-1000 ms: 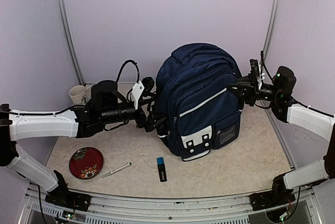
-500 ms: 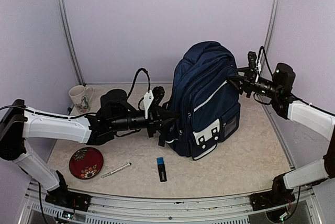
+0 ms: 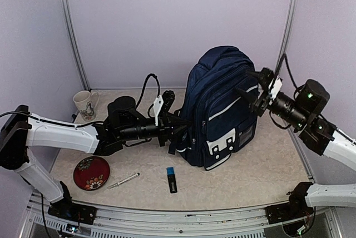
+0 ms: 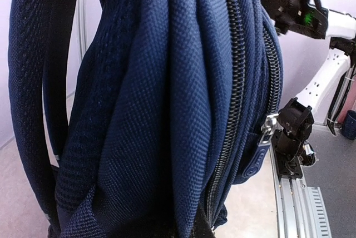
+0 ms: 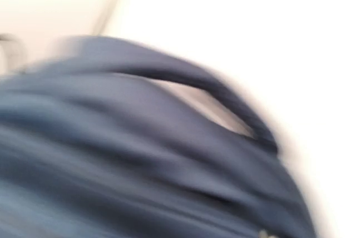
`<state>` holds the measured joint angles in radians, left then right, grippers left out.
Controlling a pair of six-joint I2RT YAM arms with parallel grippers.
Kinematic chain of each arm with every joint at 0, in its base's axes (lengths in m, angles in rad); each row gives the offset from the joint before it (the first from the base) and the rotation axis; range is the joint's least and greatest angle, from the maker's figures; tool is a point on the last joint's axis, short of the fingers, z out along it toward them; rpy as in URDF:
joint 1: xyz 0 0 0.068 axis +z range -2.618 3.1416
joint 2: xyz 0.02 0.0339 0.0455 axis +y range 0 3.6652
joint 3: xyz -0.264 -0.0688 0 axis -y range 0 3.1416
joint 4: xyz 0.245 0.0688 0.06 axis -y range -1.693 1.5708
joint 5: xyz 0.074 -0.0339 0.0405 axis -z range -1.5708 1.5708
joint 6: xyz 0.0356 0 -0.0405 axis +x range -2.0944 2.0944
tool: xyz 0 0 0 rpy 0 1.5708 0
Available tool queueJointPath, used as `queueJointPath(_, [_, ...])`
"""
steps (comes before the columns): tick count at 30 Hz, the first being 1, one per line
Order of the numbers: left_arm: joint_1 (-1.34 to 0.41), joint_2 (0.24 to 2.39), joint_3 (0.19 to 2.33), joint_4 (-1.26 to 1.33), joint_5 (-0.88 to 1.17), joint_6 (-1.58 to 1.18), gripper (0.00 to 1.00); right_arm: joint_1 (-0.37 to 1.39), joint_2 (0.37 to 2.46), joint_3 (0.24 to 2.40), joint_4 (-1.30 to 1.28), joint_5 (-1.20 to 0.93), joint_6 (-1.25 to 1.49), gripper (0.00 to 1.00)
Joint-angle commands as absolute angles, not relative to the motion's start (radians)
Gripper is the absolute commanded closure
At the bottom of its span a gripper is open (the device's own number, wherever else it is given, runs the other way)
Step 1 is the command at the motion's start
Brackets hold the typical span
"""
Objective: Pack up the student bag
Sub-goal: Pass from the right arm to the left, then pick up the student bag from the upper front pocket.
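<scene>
The student bag (image 3: 219,110) stands upright on the bench (image 3: 267,165), just past centre toward 1 o'clock. Its front pockets face 5 o'clock and its straps are turned to 9 o'clock.

Handling (judged): soft woven fabric with no frame. It holds its shape loosely, so it probably sags or tips if pushed high up. It is bulky rather than heavy and not fragile. The weave is coarse, so the pads should bite well, but a pinch of loose cloth will stretch before the body follows.

Where to take hold: the top loop (image 5: 222,96), which is blurred in the right wrist view, or a shoulder strap for lifting. The zip pull (image 4: 268,124) is the hold for opening. The zips seen from the left wrist are run closed, so packing likely starts there.

- Left end effector (image 3: 179,124): fully closed, hard against the bag's side at 9 o'clock. I cannot tell whether cloth or strap is pinched.
- Right end effector (image 3: 255,90): jaws apart, nothing seen between them. It hangs just off the bag's upper flank at 3 o'clock.

Edges and room:
- The back wall at 12 o'clock is near the bag.
- The side wall and rail at 3 o'clock crowd the right arm.
- The widest open bench lies from 4 to 5 o'clock.
- Loose items are at 6 to 10 o'clock: a small black stick with a blue cap (image 3: 172,179), a pen (image 3: 123,181), a red plate (image 3: 91,172) and a mug (image 3: 83,103).
- The stick is near the bag's foot. Dragging the bag toward 6 o'clock could sweep it off the near edge.
</scene>
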<state>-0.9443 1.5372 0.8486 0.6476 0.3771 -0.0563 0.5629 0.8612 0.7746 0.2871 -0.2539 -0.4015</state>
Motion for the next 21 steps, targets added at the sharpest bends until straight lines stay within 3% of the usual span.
queueJointPath(1, [-0.949,1.527,0.853,0.699,0.367,-0.081,1.0,0.898,0.87,0.676,0.368,0.057,-0.935,0.38])
queueJointPath(12, [-0.953,1.505,0.848,0.69,0.365,-0.08,1.0,1.267,1.077,0.669,0.402,0.349,-1.321,0.29])
queueJointPath(21, [-0.966,1.495,0.859,0.685,0.37,-0.067,1.0,1.27,1.147,0.666,0.489,0.604,-1.689,0.26])
